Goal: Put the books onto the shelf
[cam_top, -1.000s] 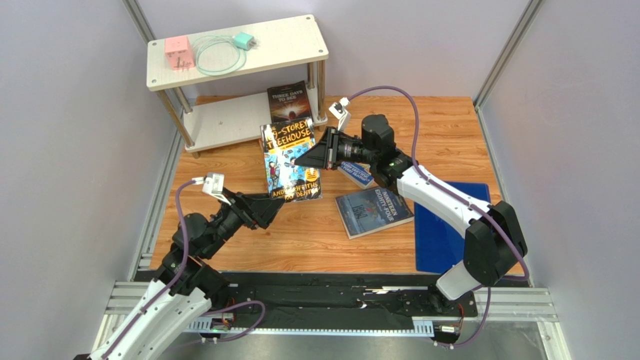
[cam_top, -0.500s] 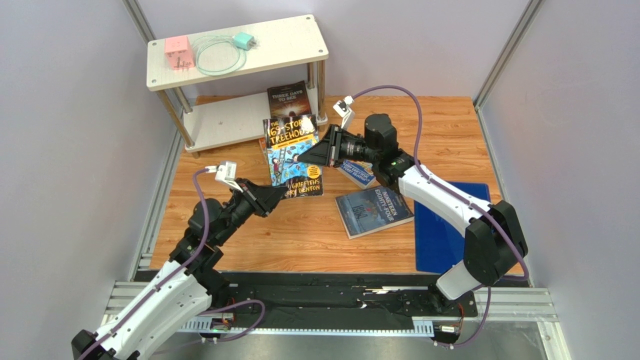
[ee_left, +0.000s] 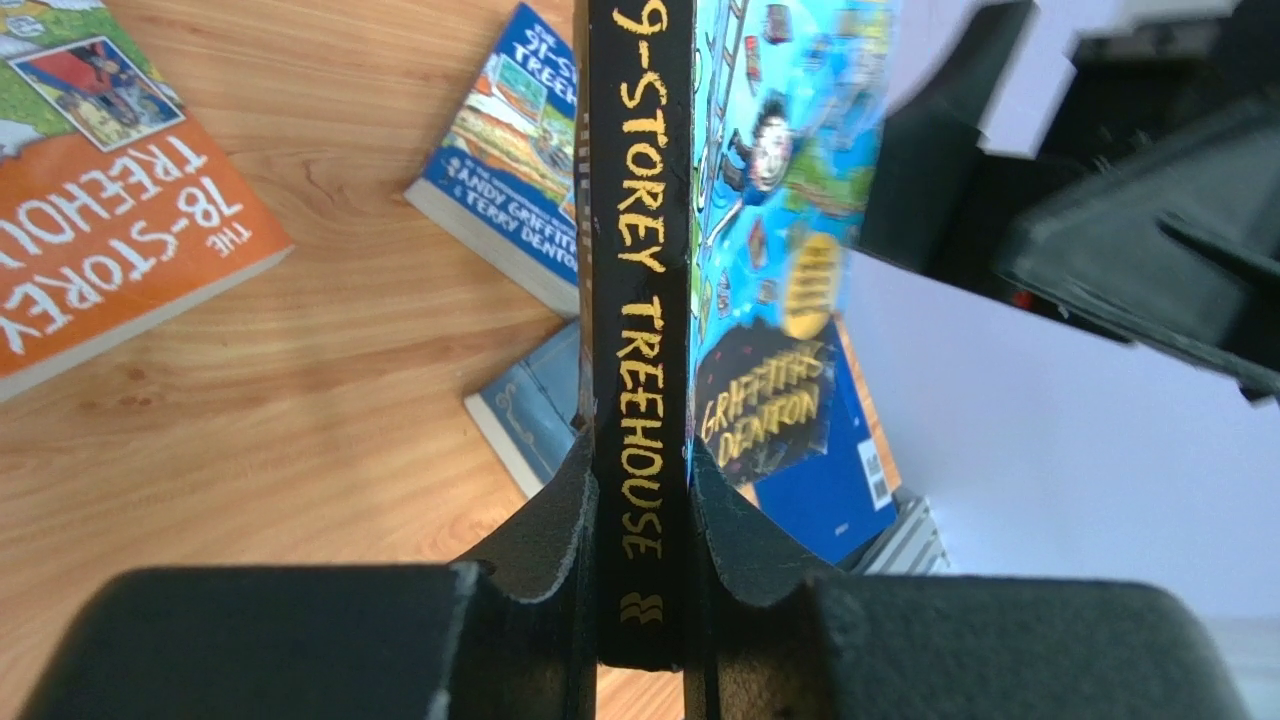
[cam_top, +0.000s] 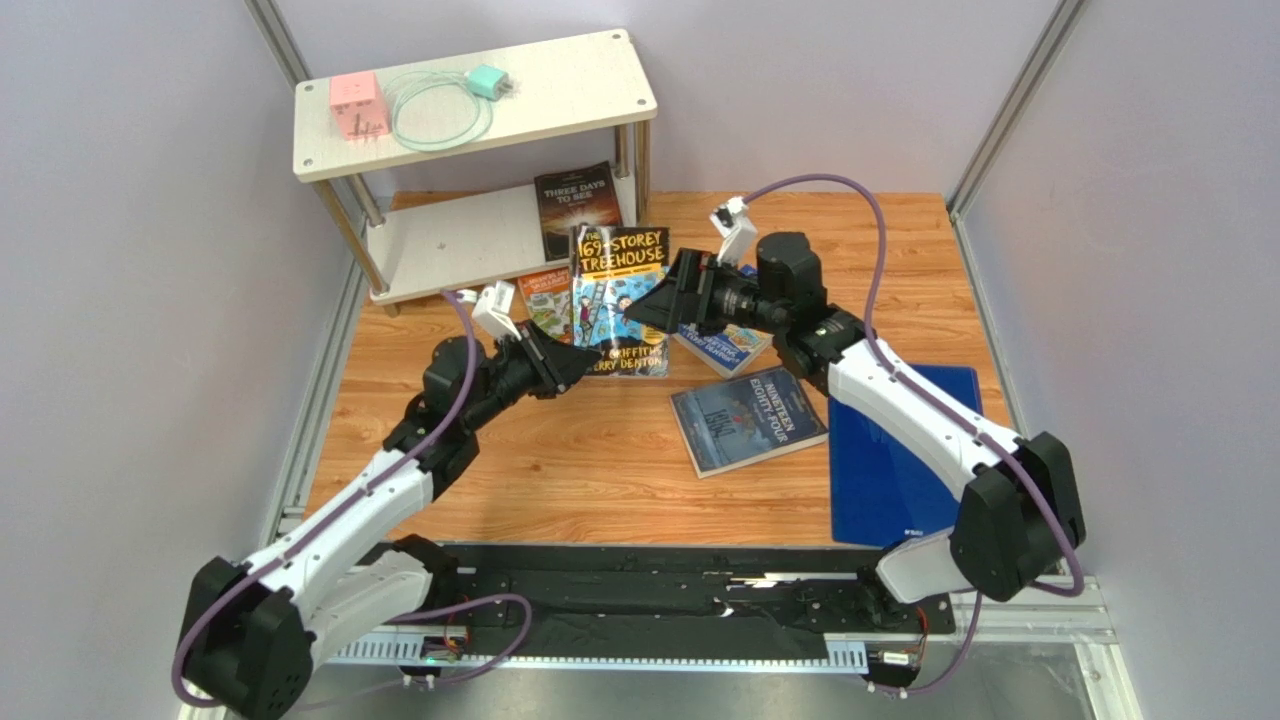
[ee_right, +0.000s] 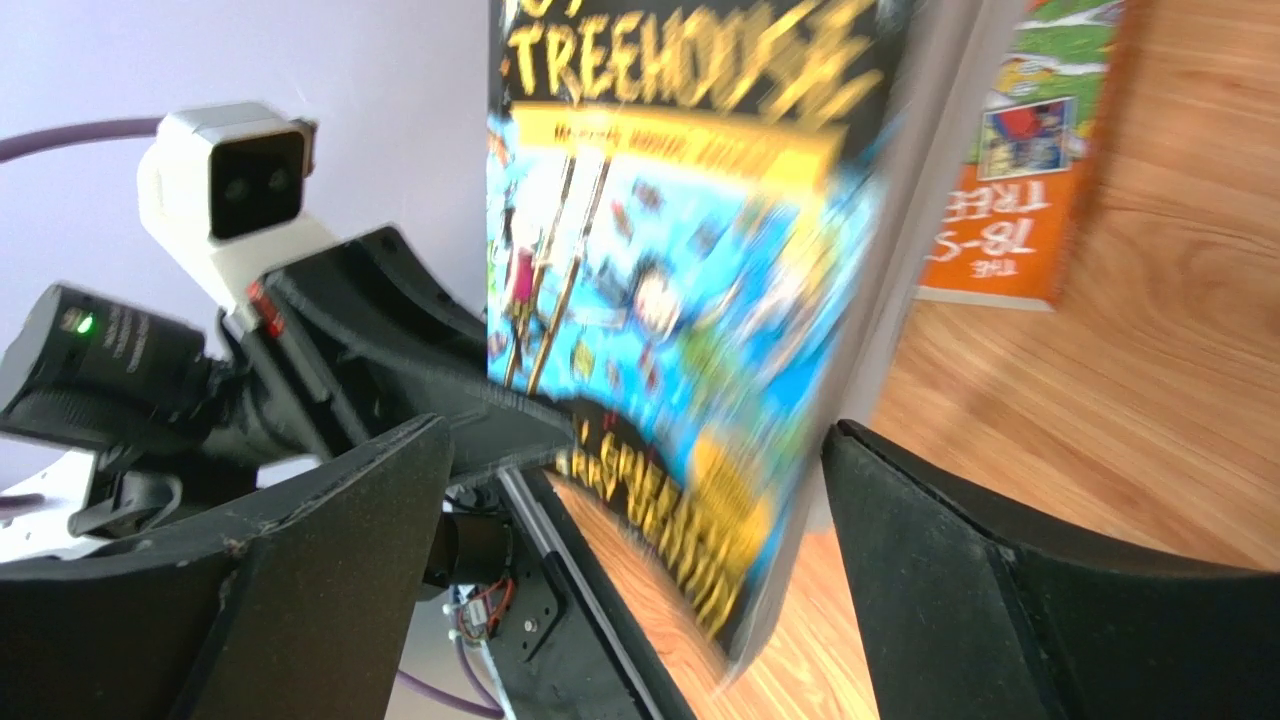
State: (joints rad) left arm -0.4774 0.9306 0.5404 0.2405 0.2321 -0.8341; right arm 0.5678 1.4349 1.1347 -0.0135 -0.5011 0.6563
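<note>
Yellow-black book (cam_top: 624,285); spine runs straight out from left gripper (ee_left: 642,468); title-end outermost.

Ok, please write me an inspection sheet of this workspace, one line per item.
Surface: wooden table, with a plain blue sheet at its right.
Job's things: yellow-black book held upright; orange book, bright blue book and slate blue book lie flat on the table; dark brown book leans at the lower board of the shelf.
Clutter: pink adapter and teal charger on the shelf's top board.
Grippers: left gripper shut on the yellow-black book's spine; right gripper open, fingers either side of it.
Cables: purple cable along each arm; teal cord on the top board.
Surroundings: plain walls, metal frame posts.
</note>
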